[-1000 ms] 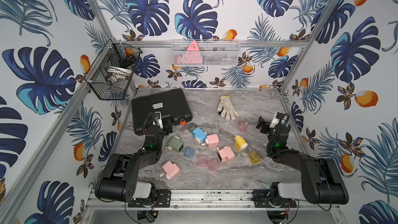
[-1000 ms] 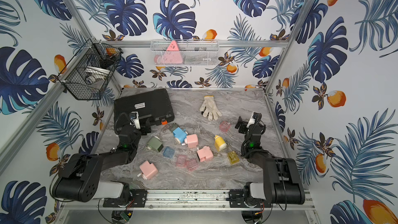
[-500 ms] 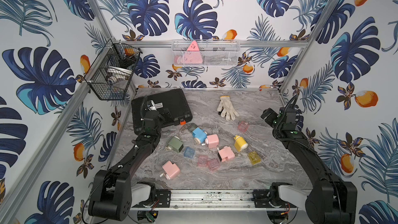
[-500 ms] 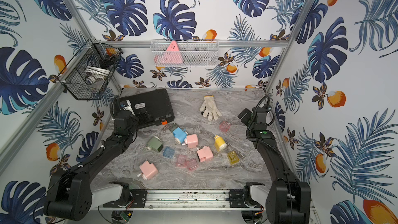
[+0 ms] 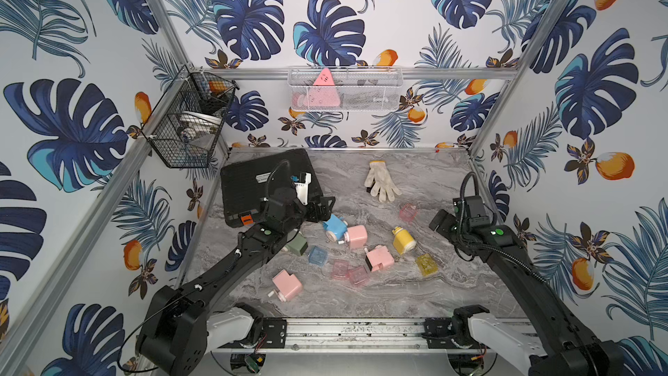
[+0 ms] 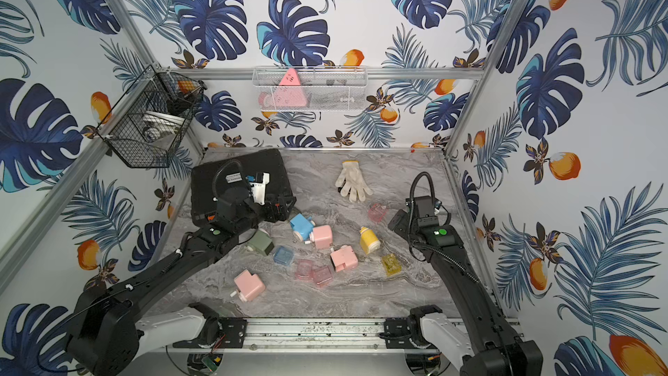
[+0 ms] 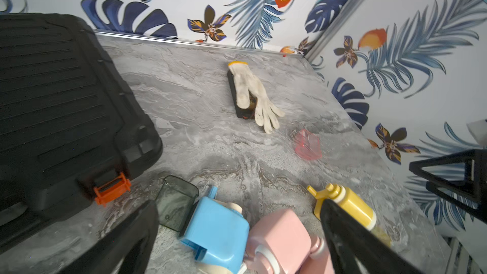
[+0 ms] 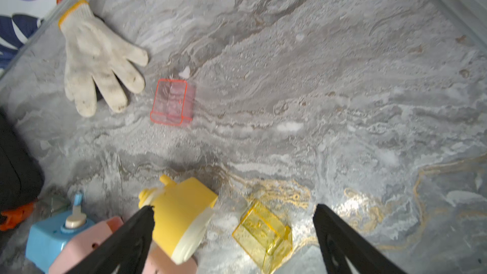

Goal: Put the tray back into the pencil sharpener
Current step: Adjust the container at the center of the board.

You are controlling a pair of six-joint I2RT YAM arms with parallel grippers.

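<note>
Seen from above, with twelve o'clock at the back wall, a grey marble-patterned tabletop [image 5: 415,294] is strewn with small plastic pencil sharpeners and loose trays. My right gripper [image 8: 233,206] hovers at three o'clock, jaws spread wide and empty. Below it lies a yellow plastic pencil sharpener [image 8: 181,214]. A clear yellow tray [image 8: 263,233] lies outside it, just beside it at four o'clock, not touching. My left gripper [image 7: 237,202] hangs near nine o'clock, jaws also spread and empty, over a blue plastic sharpener [image 7: 216,233] with a smoky grey tray [image 7: 176,206] just beside it. A clear pink tray [image 8: 172,102] and a white cotton glove [image 8: 100,61] lie towards one o'clock. A black ribbed case [image 7: 66,101] sits at ten o'clock.
</note>
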